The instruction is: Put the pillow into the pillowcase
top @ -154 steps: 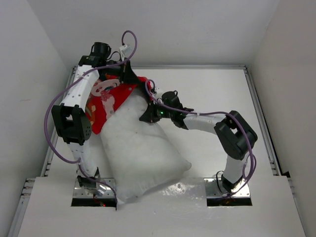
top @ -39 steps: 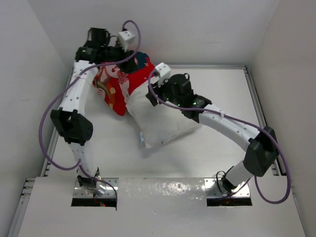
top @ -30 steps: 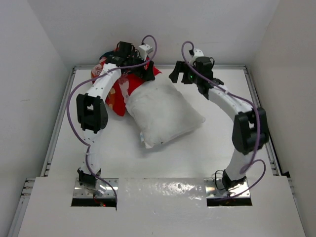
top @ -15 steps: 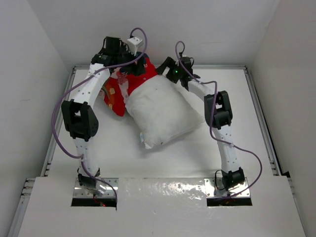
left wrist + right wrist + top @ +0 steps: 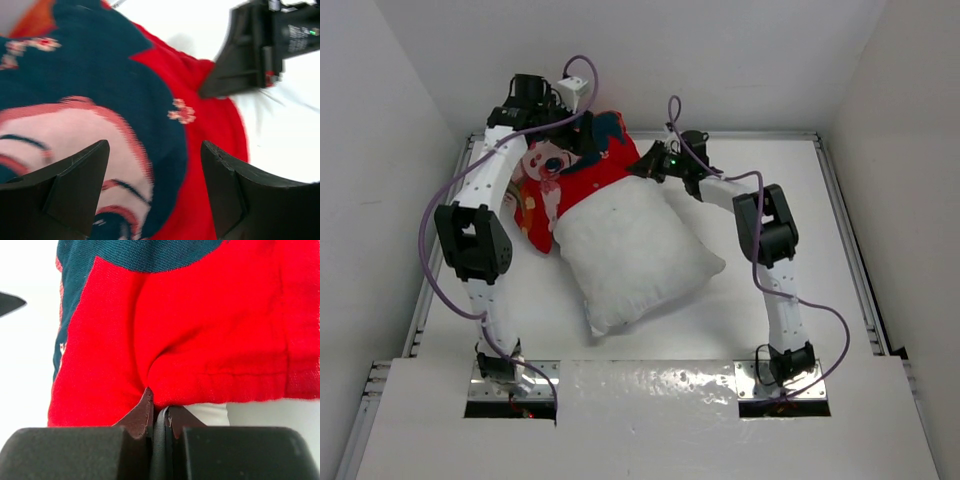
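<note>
The pillow (image 5: pixel 640 250) lies slantwise on the white table (image 5: pixel 800 190). Its near corner points toward the arm bases, and its far end is tucked under the pillowcase (image 5: pixel 588 172). The red pillowcase covers only that far end. The rest of it is bunched toward the table's back-left corner, with 1 cartoon face and its dark blue hair turned up.

The right gripper (image 5: pixel 159 409) has its 2 fingers pressed together on a fold of the pillowcase's red hem, with white pillow just below the pinch. The left gripper (image 5: pixel 154 146) hangs over the printed face with its fingers spread wide. Whether they touch the cloth cannot be told.

From above, the left arm and its purple cable (image 5: pixel 428 215) cross over the pillowcase's back edge but leave the left gripper in view. White walls (image 5: pixel 380 110) close in on 3 sides.
</note>
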